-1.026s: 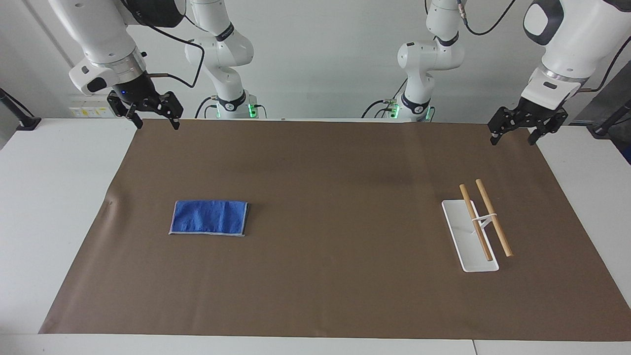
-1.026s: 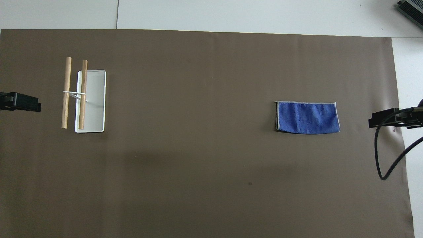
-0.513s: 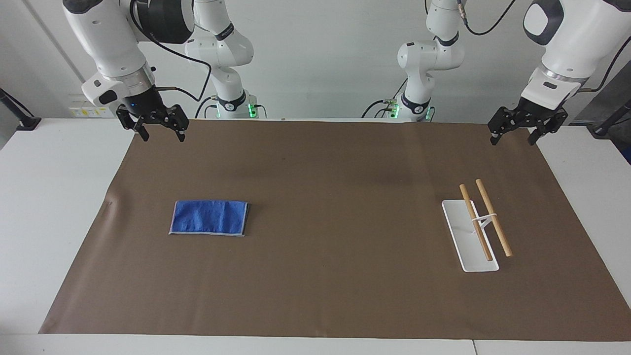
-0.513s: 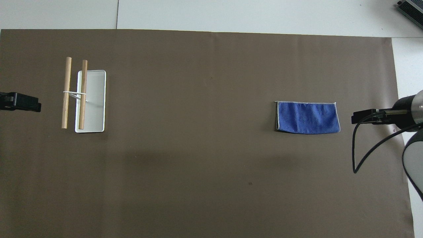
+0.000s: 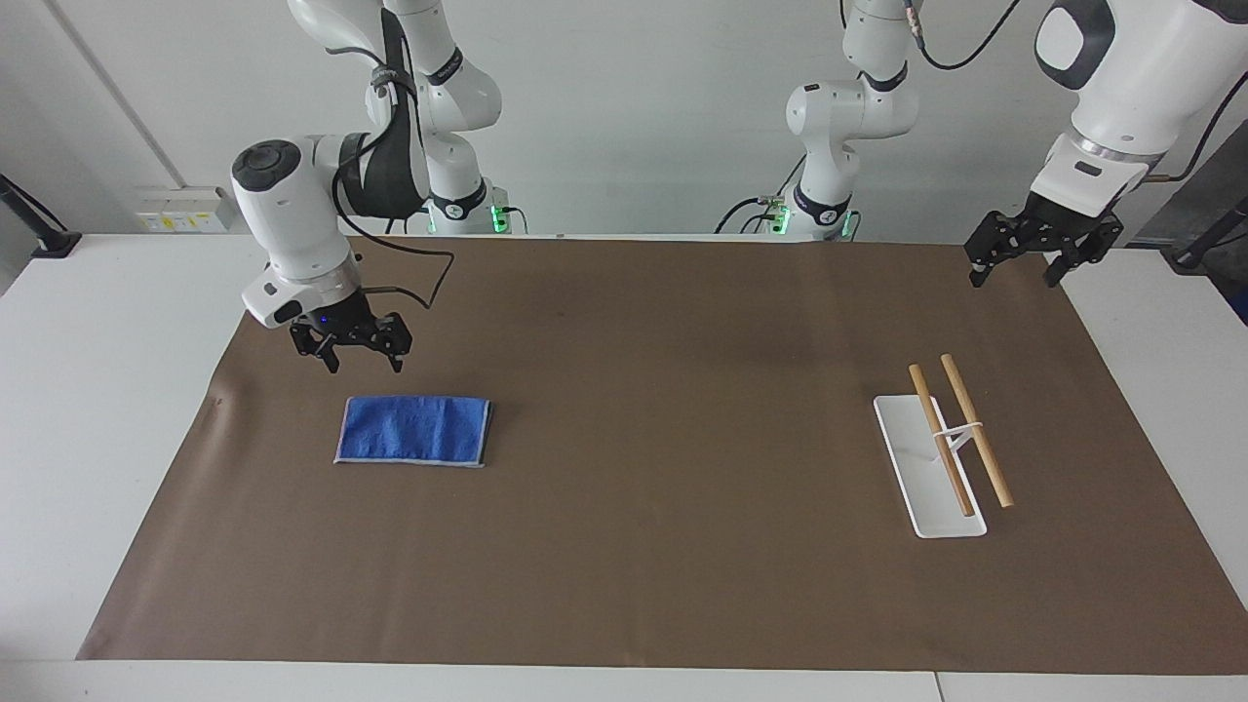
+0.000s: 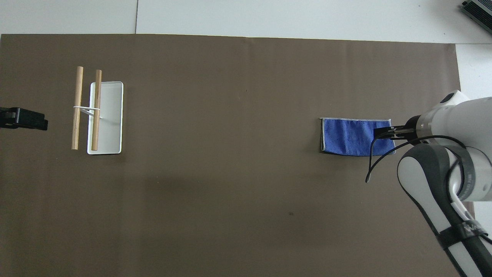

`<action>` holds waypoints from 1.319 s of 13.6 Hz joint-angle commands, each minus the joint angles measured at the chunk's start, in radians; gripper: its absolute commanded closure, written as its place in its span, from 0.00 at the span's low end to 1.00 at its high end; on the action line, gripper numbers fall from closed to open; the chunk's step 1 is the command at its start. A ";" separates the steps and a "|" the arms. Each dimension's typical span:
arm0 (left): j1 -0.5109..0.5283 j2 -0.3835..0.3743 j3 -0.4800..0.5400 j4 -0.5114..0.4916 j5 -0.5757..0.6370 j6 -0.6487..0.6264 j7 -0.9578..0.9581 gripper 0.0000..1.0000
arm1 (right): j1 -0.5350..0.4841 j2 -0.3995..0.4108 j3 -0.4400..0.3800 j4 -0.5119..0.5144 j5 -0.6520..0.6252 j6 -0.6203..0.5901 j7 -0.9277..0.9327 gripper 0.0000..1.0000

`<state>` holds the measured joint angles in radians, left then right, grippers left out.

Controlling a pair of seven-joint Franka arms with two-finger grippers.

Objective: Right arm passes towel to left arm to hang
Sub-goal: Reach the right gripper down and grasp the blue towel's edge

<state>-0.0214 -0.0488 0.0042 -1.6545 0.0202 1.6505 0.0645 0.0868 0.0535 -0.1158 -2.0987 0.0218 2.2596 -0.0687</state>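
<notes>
The blue towel lies folded flat on the brown mat, toward the right arm's end of the table. My right gripper hangs open a little above the towel's end that points to the right arm's side, not touching it and holding nothing. The left arm waits with its left gripper raised and open over the mat's edge at its own end. Nothing is between its fingers.
A rack with a white tray base and two wooden rods stands toward the left arm's end. The brown mat covers most of the white table. A black cable loops off the right wrist.
The right arm has swung down and out from the mat's edge at its own end to just above the towel. Its gripper stayed open. The left arm, towel and rack have not moved.
</notes>
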 commanded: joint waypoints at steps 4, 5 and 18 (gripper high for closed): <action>-0.006 -0.023 0.005 -0.024 0.021 -0.006 -0.012 0.00 | 0.010 0.163 0.007 -0.015 0.049 0.198 -0.140 0.00; -0.006 -0.023 0.005 -0.024 0.021 -0.005 -0.012 0.00 | 0.010 0.187 0.007 -0.015 0.050 0.218 -0.140 0.00; -0.006 -0.023 0.005 -0.024 0.021 -0.006 -0.012 0.00 | 0.025 0.229 0.007 -0.067 0.129 0.302 -0.169 1.00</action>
<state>-0.0214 -0.0488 0.0042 -1.6545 0.0202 1.6505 0.0644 0.1150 0.2787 -0.1132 -2.1475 0.1231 2.5386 -0.2083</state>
